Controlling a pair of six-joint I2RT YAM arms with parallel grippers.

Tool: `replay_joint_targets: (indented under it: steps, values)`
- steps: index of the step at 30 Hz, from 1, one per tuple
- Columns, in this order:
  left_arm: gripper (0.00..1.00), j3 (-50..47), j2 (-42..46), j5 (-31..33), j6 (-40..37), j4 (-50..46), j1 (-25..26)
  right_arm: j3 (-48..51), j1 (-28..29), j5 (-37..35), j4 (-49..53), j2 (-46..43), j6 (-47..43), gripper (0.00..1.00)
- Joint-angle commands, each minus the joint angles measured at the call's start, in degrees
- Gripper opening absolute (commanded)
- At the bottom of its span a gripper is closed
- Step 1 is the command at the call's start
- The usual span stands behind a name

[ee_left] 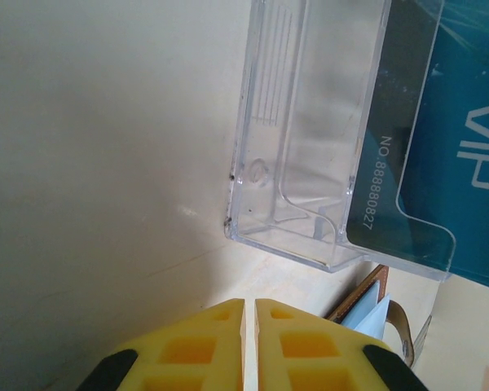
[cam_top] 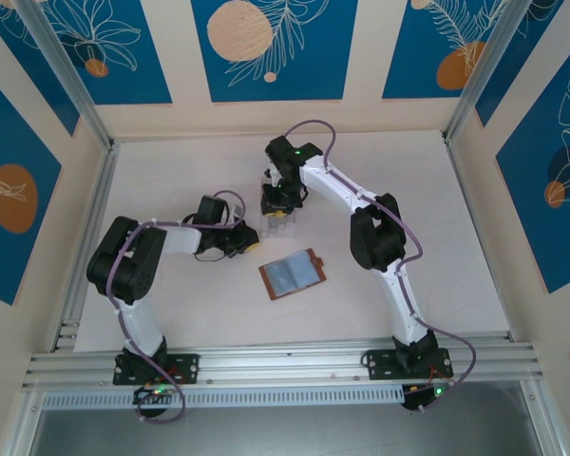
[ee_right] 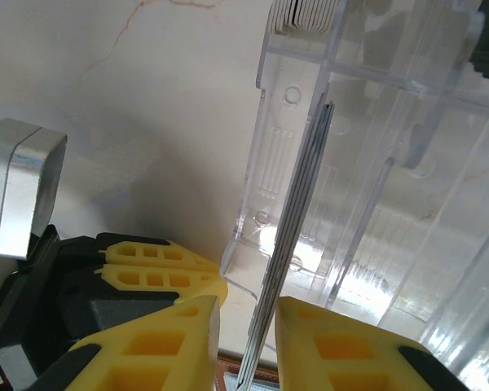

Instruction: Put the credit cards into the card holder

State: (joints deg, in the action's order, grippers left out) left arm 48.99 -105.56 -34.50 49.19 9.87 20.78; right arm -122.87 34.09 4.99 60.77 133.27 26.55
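Right fingers (ee_right: 334,342) are straddling credit cards (ee_right: 300,204) in clear rack (ee_right: 391,163) (pinch: cannot tell); left fingers (ee_left: 204,346) resting shut, empty. Card holder (cam_top: 293,274) lying open, apparently unfilled.

White shells and black joints are being shown on the left arm (cam_top: 144,328) and right arm (cam_top: 400,296), grey-purple cables (cam_top: 313,125) are being trailed alongside, and yellow latticed fingers (ee_left: 187,352) are being carried by the left gripper (ee_left: 249,314) and right gripper (ee_right: 248,326).

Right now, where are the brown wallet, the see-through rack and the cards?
card holder (cam_top: 293,275), top view, on its open pale blue-grey inside.
clear rack (ee_left: 301,138), left wrist view, on its see-through side wall.
credit cards (ee_right: 297,212), right wrist view, on the stack's thin edge.
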Motion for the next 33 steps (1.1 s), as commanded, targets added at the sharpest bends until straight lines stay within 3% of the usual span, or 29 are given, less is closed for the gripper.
replay_joint_targets:
  steps: [1, 16, 33]
  values:
    - [0.10, 1.3, -0.9, -1.0, 0.0, 0.1, -0.8, 0.8, -0.3, 2.1, 0.1, -3.8, 0.3, 0.25]
    - [0.10, 1.1, -1.0, -1.0, 0.2, 0.2, -0.8, 2.3, -0.7, 2.1, -0.2, -4.9, 0.2, 0.23]
    - [0.10, 4.5, 4.1, -3.9, 3.7, 0.6, -3.6, -4.8, 1.1, -10.9, 7.2, -0.8, -0.7, 0.33]
